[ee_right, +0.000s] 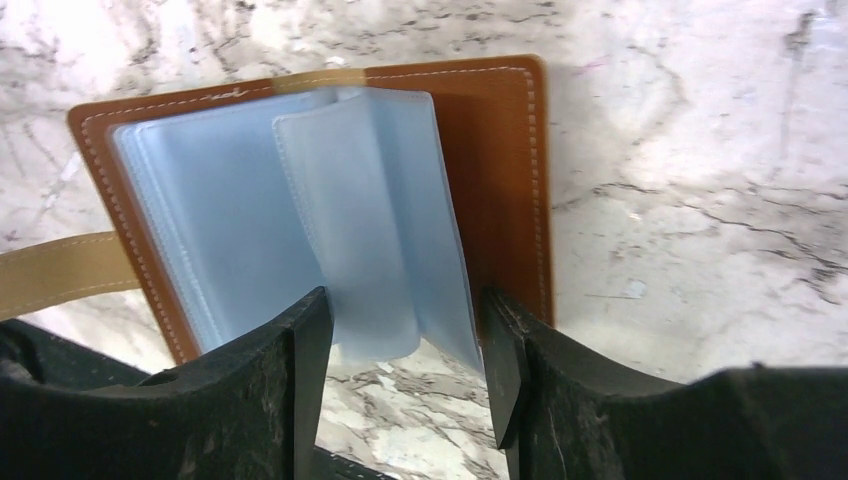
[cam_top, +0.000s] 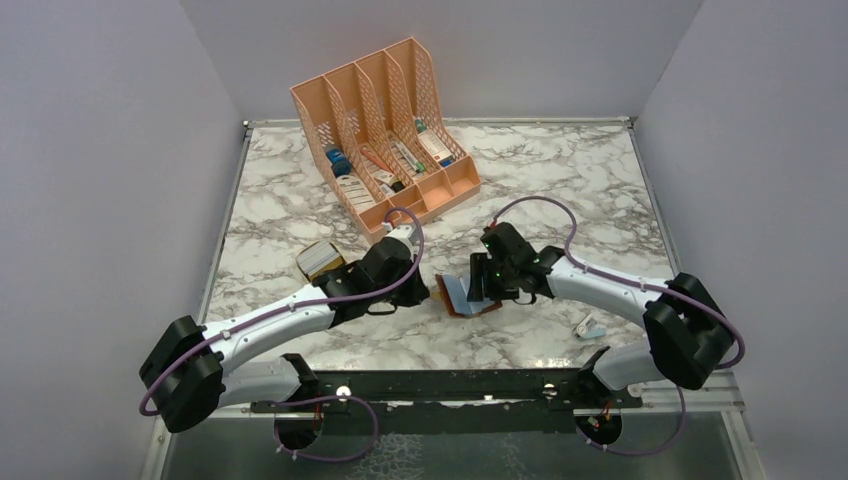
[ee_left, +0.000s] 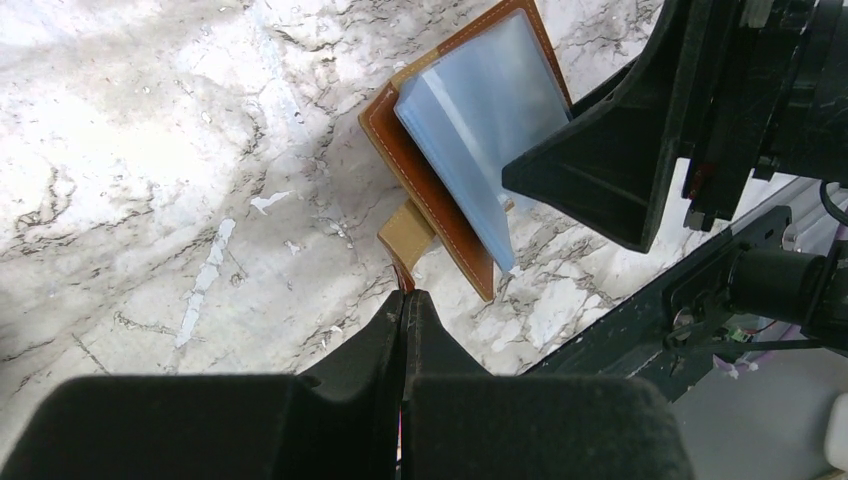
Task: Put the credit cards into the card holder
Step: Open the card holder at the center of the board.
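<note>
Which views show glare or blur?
Top external: evenly lit, sharp. Left wrist: marble table blown out at upper left, left end effector soft in the foreground. Right wrist: card holder slightly soft, glare on the marble at top.

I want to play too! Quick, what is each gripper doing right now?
Left gripper: closed, pinching the card holder's snap tab.
Right gripper: open, astride its clear sleeves, holding nothing.

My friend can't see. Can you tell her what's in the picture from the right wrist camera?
A brown card holder lies open on a marble table, its pale blue see-through plastic sleeves fanned upward. The open right gripper straddles the sleeves with its two black fingers, and a tan strap runs off to the left.
</note>
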`<state>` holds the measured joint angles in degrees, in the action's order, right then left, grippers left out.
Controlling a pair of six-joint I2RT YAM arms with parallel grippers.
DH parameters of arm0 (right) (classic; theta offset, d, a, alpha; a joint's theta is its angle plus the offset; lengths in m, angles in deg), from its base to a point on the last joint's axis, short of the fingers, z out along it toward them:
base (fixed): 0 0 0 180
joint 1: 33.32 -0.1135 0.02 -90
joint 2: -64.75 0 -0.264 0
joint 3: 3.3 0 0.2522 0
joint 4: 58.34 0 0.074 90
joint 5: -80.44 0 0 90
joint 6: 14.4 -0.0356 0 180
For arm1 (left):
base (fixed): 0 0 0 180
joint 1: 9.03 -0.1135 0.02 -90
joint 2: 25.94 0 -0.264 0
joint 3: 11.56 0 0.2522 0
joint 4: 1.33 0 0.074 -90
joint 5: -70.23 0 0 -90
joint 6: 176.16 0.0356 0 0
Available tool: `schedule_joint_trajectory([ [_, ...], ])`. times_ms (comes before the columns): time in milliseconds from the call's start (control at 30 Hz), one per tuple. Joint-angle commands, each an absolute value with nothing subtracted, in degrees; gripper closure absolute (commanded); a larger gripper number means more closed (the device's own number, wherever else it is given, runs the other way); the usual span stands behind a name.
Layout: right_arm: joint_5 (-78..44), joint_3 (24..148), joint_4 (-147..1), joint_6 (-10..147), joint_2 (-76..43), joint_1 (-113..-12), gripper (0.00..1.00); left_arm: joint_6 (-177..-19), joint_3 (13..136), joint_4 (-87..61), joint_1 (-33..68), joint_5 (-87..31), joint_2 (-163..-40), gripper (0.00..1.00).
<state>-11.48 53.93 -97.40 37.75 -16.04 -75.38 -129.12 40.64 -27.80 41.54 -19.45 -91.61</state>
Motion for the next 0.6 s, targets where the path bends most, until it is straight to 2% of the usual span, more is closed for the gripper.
schedule_joint_trajectory([
  [0, -4.3, 56.7, -102.4, 37.9, -13.9, -75.8, 0.43, -128.4, 40.6, -28.2, 41.2, -18.5, -91.1, 1.00],
  [267, -0.1, 59.0, -106.4, 38.5, -13.4, -75.8, 0.43, -128.3, 41.0, -27.9, 41.2, -18.5, -92.5, 1.00],
  [567, 0.7, 60.6, -107.7, 39.3, -14.4, -75.8, 0.50, -128.9, 40.6, -26.8, 41.2, -19.7, -93.0, 1.00],
])
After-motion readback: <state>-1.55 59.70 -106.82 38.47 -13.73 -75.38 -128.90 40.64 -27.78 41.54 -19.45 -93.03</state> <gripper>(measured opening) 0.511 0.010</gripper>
